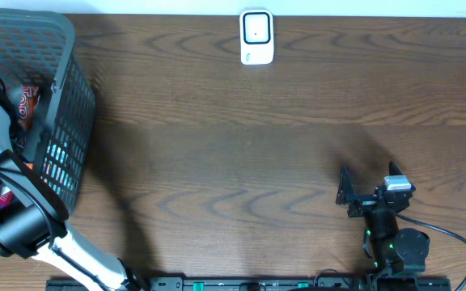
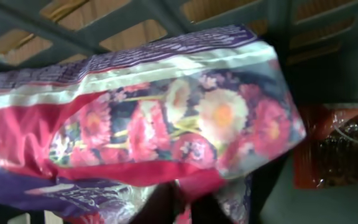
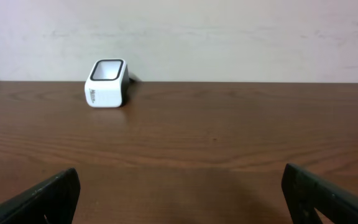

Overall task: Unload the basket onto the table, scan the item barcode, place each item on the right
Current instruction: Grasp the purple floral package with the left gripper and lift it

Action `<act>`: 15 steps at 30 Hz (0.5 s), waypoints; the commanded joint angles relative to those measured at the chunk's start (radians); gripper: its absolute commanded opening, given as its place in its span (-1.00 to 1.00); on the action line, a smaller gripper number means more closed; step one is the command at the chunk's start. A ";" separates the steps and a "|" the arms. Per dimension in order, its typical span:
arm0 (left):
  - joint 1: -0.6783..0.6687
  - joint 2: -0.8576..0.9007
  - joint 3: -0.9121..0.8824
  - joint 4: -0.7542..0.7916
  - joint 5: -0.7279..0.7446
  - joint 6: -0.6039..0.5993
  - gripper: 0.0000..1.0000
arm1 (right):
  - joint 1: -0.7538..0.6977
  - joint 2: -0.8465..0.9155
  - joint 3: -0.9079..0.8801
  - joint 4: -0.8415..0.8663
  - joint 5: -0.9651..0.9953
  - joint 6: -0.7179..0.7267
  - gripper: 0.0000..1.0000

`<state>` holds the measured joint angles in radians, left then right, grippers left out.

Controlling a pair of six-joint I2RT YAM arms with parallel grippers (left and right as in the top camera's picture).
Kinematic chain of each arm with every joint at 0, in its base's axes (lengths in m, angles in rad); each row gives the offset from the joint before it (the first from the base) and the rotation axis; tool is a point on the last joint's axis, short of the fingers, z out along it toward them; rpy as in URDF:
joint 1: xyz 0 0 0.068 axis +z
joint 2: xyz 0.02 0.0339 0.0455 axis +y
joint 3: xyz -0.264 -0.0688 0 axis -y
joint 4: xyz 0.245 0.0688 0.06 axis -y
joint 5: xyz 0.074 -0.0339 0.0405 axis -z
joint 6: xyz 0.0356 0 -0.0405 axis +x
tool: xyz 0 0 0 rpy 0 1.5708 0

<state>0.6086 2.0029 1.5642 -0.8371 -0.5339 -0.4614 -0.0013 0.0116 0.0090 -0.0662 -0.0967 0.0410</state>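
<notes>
The left arm [image 1: 23, 230] reaches from the near edge of the table [image 1: 233, 153] down into the dark grey basket [image 1: 67, 97] at the far left corner; from overhead its claw is hidden inside the basket; in the left wrist view the left claw [image 2: 191, 208] is closed, and a pink fold of the flowery packet [image 2: 185, 118] seems to run down between the two dark finger shapes at the bottom edge, so it looks pinched on the packet, though that part is blurred; the packet fills nearly the whole wrist view, with pink and white flowers in the middle and purple bands along its edges; it lies inside the basket, with the basket's slatted wall just behind it; no barcode can be made out on the side that shows; to its right in the basket lies an orange-red packet [image 2: 337, 149] with something dark inside; the scanner [image 1: 256, 36], a small white box with a dark window, stands at the far edge of the table near the middle, well apart from the basket; the right claw [image 3: 182, 202] hangs low over the table at the near right, fingers spread wide with nothing between them, facing the scanner across bare wood.
</notes>
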 commanded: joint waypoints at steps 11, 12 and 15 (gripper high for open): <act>0.002 -0.217 -0.002 0.018 -0.008 0.026 0.39 | 0.016 -0.006 -0.003 -0.002 0.001 0.006 0.98; 0.003 -0.232 -0.002 0.021 0.004 0.026 0.89 | 0.016 -0.006 -0.003 -0.002 0.001 0.006 0.99; 0.003 -0.238 -0.002 0.021 0.029 0.026 0.96 | 0.016 -0.006 -0.003 -0.002 0.001 0.006 0.99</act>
<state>0.6086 1.7741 1.5585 -0.8124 -0.5247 -0.4404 -0.0013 0.0116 0.0090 -0.0662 -0.0967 0.0410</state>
